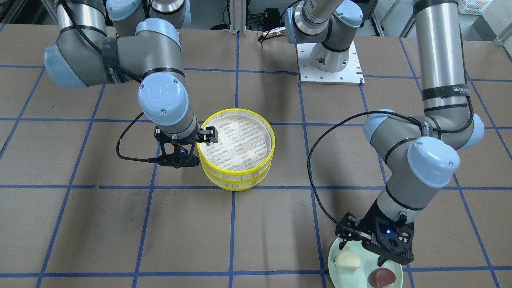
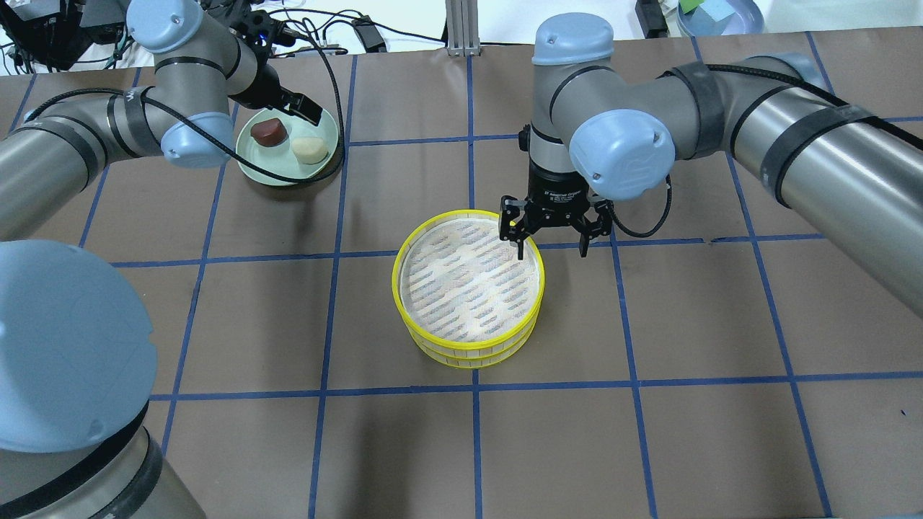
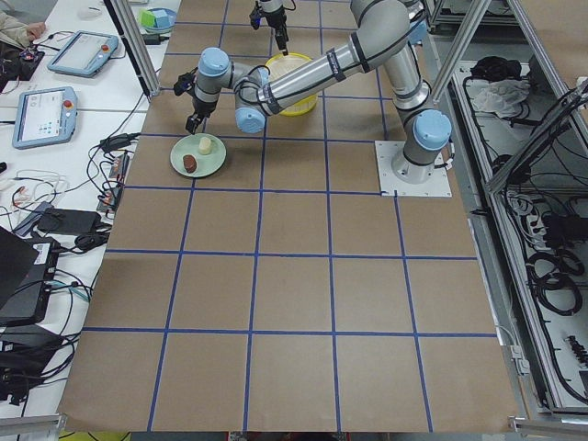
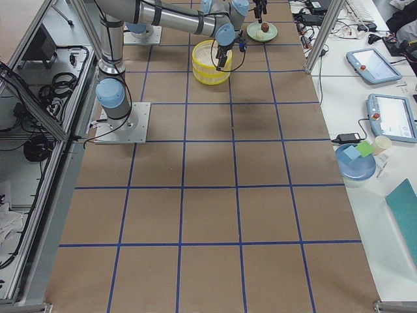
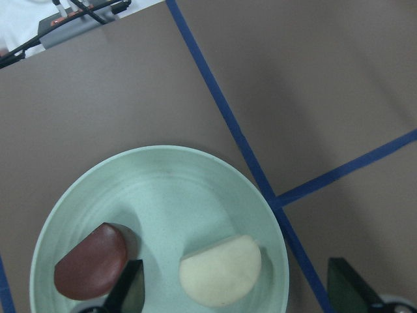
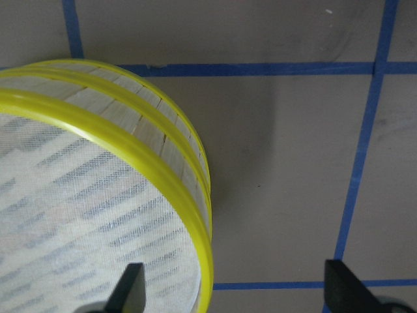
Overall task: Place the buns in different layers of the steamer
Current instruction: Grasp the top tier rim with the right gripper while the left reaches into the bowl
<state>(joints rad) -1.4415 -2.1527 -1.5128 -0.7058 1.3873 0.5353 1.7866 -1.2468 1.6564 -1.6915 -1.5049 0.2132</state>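
Two buns, one plate, two stacked layers

Overhead looks down from behind the robot; the front view faces it across the desk. Side views stand far off at either end. Wrist cameras look down close: left at the plate, right at the steamer. Overhead shows both.

The worktop is wearing a matt brown, paper-like covering, with glossier blue tape lining it. The steamer is showing shiny yellow plastic-looking rims, pale wood-like slats and a whitish woven mesh floor. The pale green plate is looking smooth, faintly speckled and softly glossy. The cream-white bun is appearing smooth and matt, the reddish-brown bun slightly shinier. The right arm is gleaming as brushed metal, and the right gripper is looking matt black.
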